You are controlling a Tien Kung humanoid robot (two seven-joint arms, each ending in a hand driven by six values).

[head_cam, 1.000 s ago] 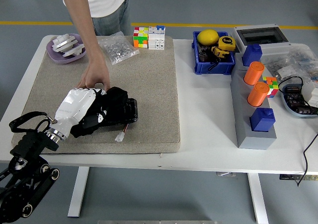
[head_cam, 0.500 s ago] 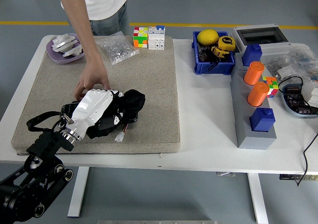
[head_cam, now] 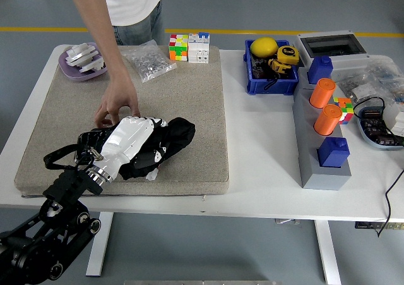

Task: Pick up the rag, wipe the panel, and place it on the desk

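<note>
head view, 1 frame. item 1: left hand [head_cam: 136, 139], white-shelled, laid palm-down on the black rag [head_cam: 173, 136], fingers pressed into the cloth and grasping it. item 2: rag, bunched, lying on the panel [head_cam: 110, 133], a dark flat piece largely hidden beneath hand and cloth, set on the beige mat [head_cam: 189, 89] near its front left part. item 3: person's hand [head_cam: 117, 105], resting at the panel's far edge, apparently steadying it. item 4: small white connector [head_cam: 151, 175], just beside the rag's near edge. right hand not seen.

step judged: wiping. even downward pressure is to be kept, strokes confined to the panel, the person's fingers and the connector wire avoided, the rag kept gathered under the palm. afterwards the rag is to be set on the white table [head_cam: 259, 146].
</note>
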